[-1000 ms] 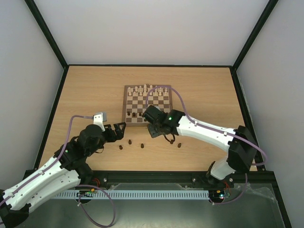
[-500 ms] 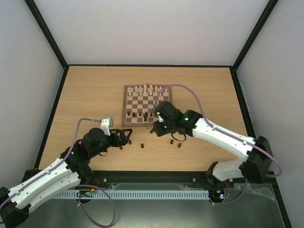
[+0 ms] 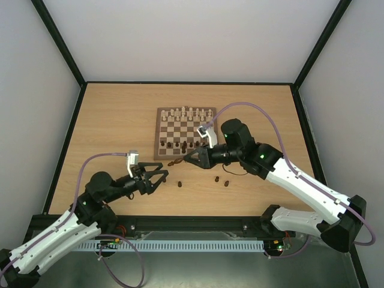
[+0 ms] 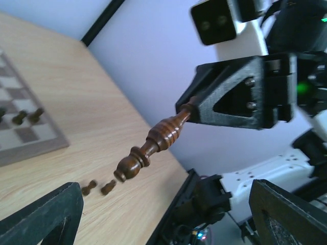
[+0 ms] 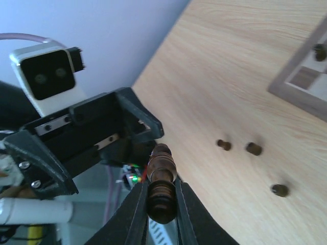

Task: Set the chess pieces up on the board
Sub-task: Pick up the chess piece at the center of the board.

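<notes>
Board (image 3: 158,135): checkered dark brown and cream, brown border frame. Chess pieces (image 3: 179,184), loose on the near table (image 3: 114,120): dark brown. Held chess piece (image 4: 153,143): glossy reddish-brown turned wood. Chessmen (image 3: 186,112) on the far rows: cream-white. Table: light wood grain. Left gripper (image 3: 162,179), right gripper (image 3: 187,159): black. Arms (image 3: 300,186): white shells with black joints — cables (image 3: 264,114) lilac.

left arm (image 3: 57,228), right arm (image 3: 303,186): white shells, black joints | lilac cable (image 3: 243,103) looping off each | left hand (image 3: 161,178), right hand (image 3: 187,158): black, angular, silver screws (image 4: 249,80) | white wrist camera (image 3: 206,132) | green light (image 3: 262,157)
</notes>
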Controlling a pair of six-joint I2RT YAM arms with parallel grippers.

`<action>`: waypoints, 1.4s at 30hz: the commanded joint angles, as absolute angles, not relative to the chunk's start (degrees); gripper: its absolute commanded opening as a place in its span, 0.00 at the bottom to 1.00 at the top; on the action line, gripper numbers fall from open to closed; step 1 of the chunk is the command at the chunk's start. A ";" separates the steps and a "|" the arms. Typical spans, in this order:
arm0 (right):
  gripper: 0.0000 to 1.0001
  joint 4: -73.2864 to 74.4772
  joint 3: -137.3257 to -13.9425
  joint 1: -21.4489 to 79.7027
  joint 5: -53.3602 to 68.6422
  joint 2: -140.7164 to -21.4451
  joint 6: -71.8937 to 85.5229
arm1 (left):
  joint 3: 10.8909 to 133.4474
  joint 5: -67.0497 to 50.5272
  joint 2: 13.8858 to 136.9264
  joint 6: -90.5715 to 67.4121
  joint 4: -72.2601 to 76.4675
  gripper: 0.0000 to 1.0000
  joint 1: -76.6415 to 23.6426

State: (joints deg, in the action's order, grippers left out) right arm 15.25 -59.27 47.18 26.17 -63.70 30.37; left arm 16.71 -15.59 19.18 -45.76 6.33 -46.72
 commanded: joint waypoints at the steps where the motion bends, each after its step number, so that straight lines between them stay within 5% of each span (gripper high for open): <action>1: 0.14 8.58 -58.81 46.76 36.68 -61.37 34.37 | 15.64 -20.58 15.64 -47.64 12.74 0.90 -46.92; 27: 0.14 -0.58 -54.89 46.80 42.88 -60.43 40.51 | 14.11 -21.88 12.88 -51.15 18.18 0.41 -47.02; 42: 0.14 -1.83 -54.67 46.76 42.88 -61.95 40.42 | 13.71 -20.90 14.26 -50.85 18.93 0.24 -47.00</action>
